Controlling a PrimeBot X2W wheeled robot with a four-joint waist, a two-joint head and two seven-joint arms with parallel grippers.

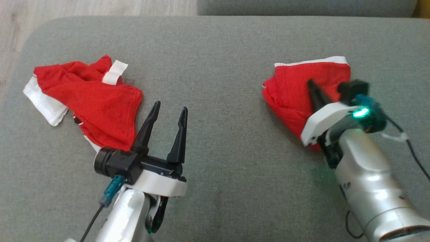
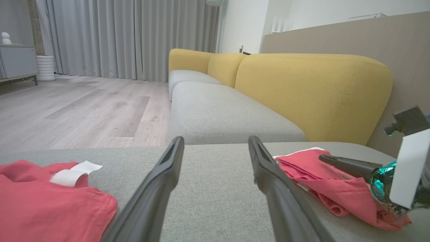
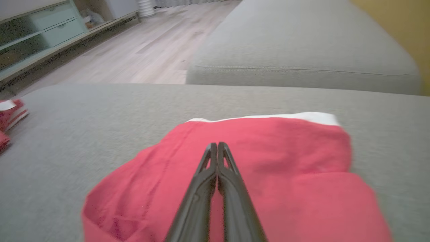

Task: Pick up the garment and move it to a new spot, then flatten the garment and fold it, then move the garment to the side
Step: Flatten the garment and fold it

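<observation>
Looks like the sideways move of the folded garment (image 1: 295, 87), lying at the right of the grey cushion (image 1: 218, 84). Work the right end effector (image 1: 310, 82), fingers together over the cloth with nothing visibly pinched, low and flat while sliding, to spare the fold. Park the left end effector (image 1: 170, 107), fingers apart, beside the crumpled garment (image 1: 90, 97) at left.

Folded garment (image 1: 295, 94) was soft red cloth, matt, with a white cloth band. Crumpled garment (image 1: 90, 101) was the same. Cushion (image 1: 228, 67) was grey woven fabric, slightly rough. My fingers (image 2: 158, 188) looked like dark matt plastic, my right forearm (image 1: 369, 181) glossy silver. Floor (image 2: 84, 107) was pale wood, smooth.
</observation>
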